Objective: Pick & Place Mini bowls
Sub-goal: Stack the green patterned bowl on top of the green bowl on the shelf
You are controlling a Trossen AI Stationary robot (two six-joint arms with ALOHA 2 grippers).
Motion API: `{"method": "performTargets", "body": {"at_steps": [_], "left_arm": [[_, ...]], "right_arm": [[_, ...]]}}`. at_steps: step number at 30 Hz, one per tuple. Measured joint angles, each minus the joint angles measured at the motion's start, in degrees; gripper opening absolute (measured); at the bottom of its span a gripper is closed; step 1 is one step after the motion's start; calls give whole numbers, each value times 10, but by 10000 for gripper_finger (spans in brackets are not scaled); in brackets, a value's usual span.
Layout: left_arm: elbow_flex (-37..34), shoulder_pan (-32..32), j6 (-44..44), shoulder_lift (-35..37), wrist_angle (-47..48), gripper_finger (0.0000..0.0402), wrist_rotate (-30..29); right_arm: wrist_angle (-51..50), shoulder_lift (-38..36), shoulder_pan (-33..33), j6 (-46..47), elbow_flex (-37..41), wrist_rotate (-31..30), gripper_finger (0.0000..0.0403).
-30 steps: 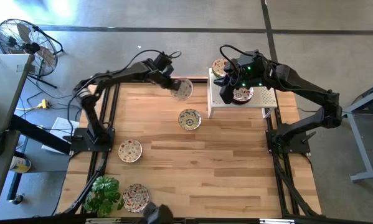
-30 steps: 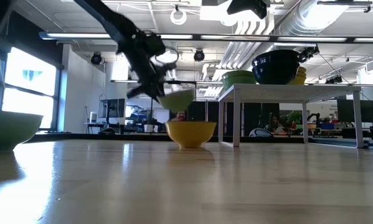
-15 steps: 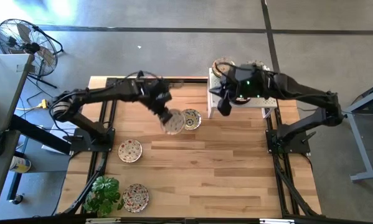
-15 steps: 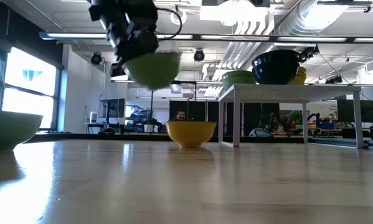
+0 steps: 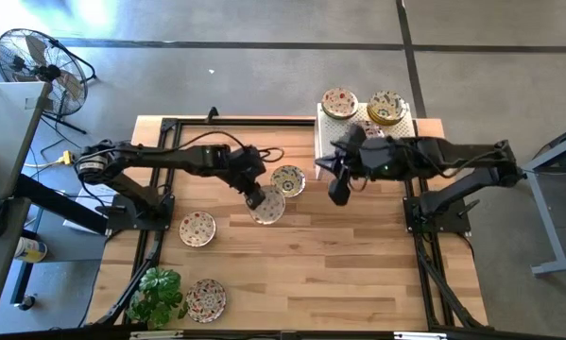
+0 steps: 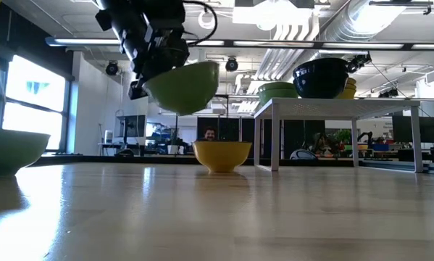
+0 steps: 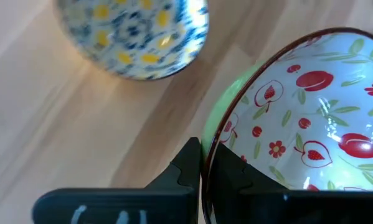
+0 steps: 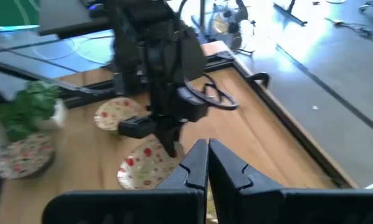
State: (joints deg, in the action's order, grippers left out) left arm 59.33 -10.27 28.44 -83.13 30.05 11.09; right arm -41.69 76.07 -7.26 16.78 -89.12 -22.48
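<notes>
Mini bowls scattered over the table, one carried by the left gripper.

Left gripper [image 5: 257, 198], near frame centre in the high view, is clamped on the rim of a green-sided bowl [image 5: 268, 206] with red fruit print inside, held above the wooden table [image 5: 339, 255] beside a blue-and-yellow bowl [image 5: 287, 180]. Right gripper [image 5: 337, 194], right of centre, has its fingers pressed together on nothing. Green, dark and yellow bowls [image 5: 339, 103] sit on the white stand [image 5: 326, 127] at upper right; two more [image 5: 197, 228] lie lower left near a plant [image 5: 157, 293].
</notes>
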Motion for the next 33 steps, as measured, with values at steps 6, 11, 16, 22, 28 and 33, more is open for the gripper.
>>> {"method": "performTargets", "body": {"at_steps": [6,11,16,22,28,33], "left_arm": [[0,35,16,-26,-43,9,-28],[0,65,57,-52,-74,9,-56],[0,84,126,-79,-115,9,-91],[0,97,203,-81,-140,9,-134],[0,101,259,-81,-135,9,-166],[2,115,305,-93,-147,9,-209]], "right_arm": [[-6,0,-51,18,0,-54,0],[42,-24,-70,-2,58,-46,0],[191,-104,-56,-15,201,116,0],[214,-207,14,18,314,249,0],[200,-273,23,8,364,262,0],[170,-289,24,11,380,269,0]]}}
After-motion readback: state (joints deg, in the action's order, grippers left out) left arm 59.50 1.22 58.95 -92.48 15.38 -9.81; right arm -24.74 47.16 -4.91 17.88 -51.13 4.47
